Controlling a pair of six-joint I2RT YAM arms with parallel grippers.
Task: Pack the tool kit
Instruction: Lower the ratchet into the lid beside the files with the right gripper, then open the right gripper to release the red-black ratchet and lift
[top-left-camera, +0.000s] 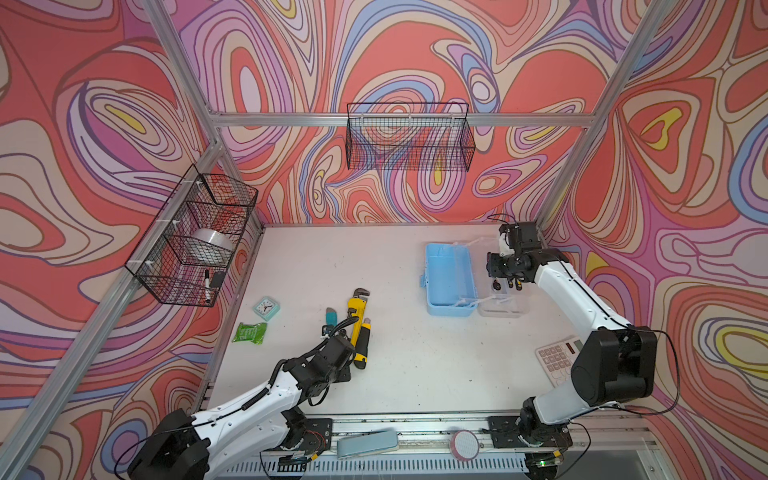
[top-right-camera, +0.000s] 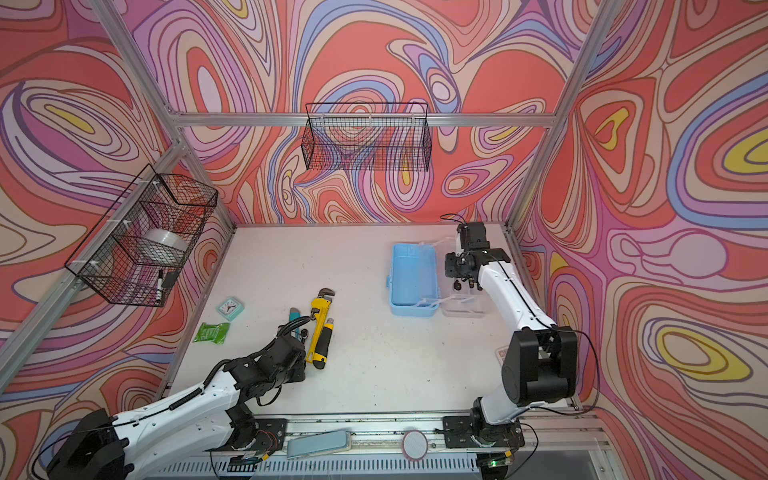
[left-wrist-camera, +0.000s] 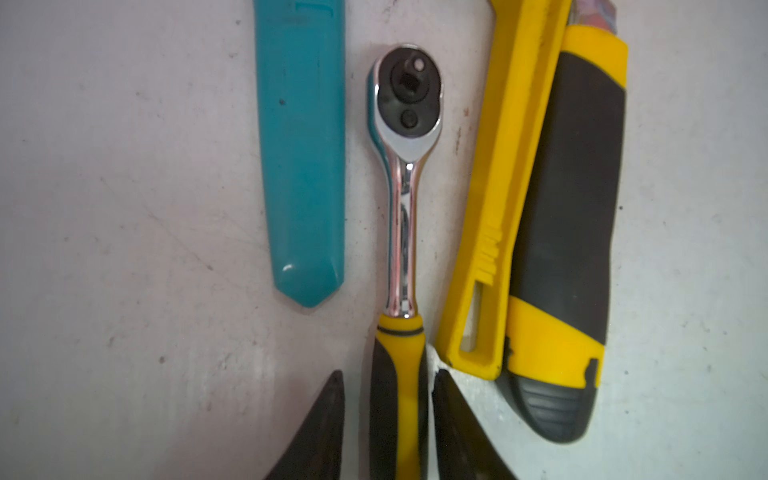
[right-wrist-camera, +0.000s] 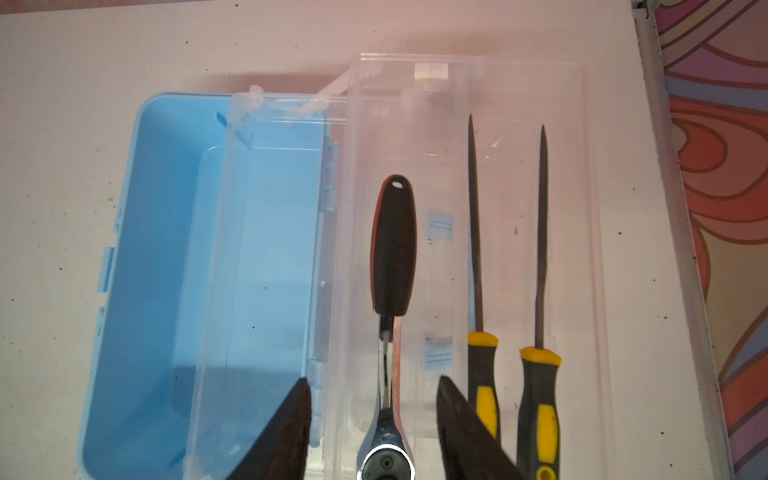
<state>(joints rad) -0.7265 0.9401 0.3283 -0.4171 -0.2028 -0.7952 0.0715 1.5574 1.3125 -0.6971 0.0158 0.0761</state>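
The tool kit sits at about 2 o'clock on the table, lid flipped open. No words can be read on it. The right gripper hangs over the clear lid, jaws partly open around a black ratchet, not touching. The left gripper has narrow jaws close on both sides of a yellow ratchet; I cannot tell if they squeeze it

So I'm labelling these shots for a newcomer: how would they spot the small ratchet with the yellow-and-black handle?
Start at the white table and find the tool cluster at its middle left. The chrome ratchet with the yellow-and-black handle lies between the teal plastic cutter and the yellow pipe wrench. It alone has a round chrome head.
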